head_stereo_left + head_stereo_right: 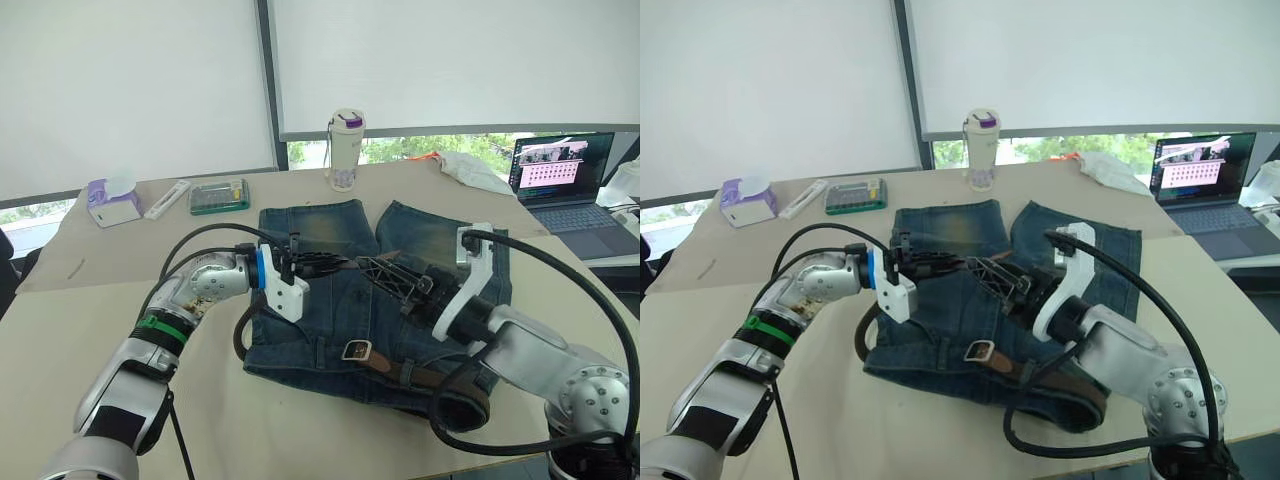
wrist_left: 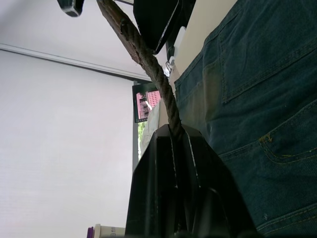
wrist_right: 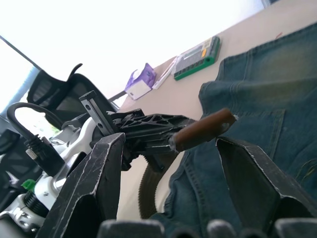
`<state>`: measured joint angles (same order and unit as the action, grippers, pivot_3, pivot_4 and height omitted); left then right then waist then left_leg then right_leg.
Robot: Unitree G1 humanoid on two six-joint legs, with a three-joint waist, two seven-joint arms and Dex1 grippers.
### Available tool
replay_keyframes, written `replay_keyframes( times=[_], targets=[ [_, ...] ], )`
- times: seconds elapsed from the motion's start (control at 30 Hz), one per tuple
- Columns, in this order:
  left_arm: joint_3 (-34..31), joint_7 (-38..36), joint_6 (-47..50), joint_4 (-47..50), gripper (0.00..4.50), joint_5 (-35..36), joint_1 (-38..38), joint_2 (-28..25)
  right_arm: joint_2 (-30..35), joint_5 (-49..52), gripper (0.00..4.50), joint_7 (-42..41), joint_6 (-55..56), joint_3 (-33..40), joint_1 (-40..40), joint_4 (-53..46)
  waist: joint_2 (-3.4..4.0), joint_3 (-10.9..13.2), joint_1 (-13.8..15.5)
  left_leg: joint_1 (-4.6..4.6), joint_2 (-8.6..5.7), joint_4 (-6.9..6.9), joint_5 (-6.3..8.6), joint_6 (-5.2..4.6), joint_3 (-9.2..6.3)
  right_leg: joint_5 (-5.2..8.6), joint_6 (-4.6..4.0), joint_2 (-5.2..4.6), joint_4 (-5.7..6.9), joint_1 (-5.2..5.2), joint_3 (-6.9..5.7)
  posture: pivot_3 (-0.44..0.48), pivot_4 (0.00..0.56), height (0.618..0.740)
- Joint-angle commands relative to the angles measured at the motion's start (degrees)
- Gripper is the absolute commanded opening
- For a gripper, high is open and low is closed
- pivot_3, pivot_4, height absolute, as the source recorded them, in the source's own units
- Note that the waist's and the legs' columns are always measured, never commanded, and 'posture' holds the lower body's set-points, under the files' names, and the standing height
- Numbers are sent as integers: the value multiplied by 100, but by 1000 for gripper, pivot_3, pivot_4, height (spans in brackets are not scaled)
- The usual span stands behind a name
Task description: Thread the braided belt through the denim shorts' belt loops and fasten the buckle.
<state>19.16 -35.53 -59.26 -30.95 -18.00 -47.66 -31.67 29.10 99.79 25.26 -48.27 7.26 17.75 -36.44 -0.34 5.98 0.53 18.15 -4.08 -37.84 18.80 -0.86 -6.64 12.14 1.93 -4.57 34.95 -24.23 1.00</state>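
Note:
The denim shorts (image 1: 330, 230) lie flat on the table, waistband toward me. The braided belt (image 1: 430, 378) runs along the waistband, and its silver buckle (image 1: 357, 350) rests on the denim. A belt loop (image 1: 404, 372) seems to cross the strap beside the buckle. The belt's other end rises off the shorts, and my left gripper (image 1: 338, 265) is shut on it; the strap (image 2: 153, 64) comes out between its fingers. The brown tip (image 3: 203, 130) pokes into the gap of my right gripper (image 3: 171, 141), which stands open around it above the middle of the shorts.
Behind the shorts stand a white bottle (image 1: 345, 150), a green box (image 1: 220, 196), a white stick-shaped item (image 1: 167, 199) and a purple tissue box (image 1: 113, 203). A white bag (image 1: 470, 170) and an open laptop (image 1: 565, 180) sit at the far right. Black cables hang from both arms.

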Motion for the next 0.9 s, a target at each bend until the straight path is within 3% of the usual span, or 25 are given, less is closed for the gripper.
replay_keyframes(
  times=[0.03,0.07,0.33,0.63,0.7,0.77,0.87,0.9],
  targets=[
    [-159,202,-159,182,46,-56,-80,-107,160,304,3268,114,254,-92,142,31,0,0,1,1,0,0,0,0,0,0,0,0,0,-1,0,0,150,740],
    [-170,243,-190,209,0,-95,-62,-137,195,351,2720,142,286,-132,141,57,0,0,0,0,1,0,0,0,-1,0,0,0,0,0,0,0,150,740],
    [-162,496,-320,314,0,-225,31,-292,421,472,19,332,456,-355,65,223,1,-1,2,1,3,0,0,0,-2,0,0,2,0,-1,1,0,150,740],
    [200,-132,-402,491,0,660,214,-580,570,369,19,271,511,-442,-37,188,2,-1,-3,1,4,0,0,0,-2,0,0,2,0,-2,1,0,150,740],
    [312,-906,475,857,734,1752,395,-705,607,328,0,256,509,-463,-47,184,4,-2,-6,2,4,0,1,-1,-3,0,0,1,0,-2,1,0,150,740],
    [244,-1734,2060,1604,1356,2967,655,-908,669,220,0,211,466,-500,-71,165,7,0,-27,4,4,0,1,-3,-4,0,0,-1,1,-4,1,0,150,740],
    [-62,-2195,6021,2940,2365,5008,826,-1488,718,87,0,146,450,-537,-128,125,10,2,-84,6,4,-2,3,-6,-21,0,0,6,2,-3,-7,0,150,740],
    [-230,-2224,7633,3293,2675,6190,767,-1826,712,26,0,118,452,-549,-141,124,12,3,-107,6,4,-3,15,-28,-30,1,1,10,4,-4,-11,0,150,740]
  ],
)
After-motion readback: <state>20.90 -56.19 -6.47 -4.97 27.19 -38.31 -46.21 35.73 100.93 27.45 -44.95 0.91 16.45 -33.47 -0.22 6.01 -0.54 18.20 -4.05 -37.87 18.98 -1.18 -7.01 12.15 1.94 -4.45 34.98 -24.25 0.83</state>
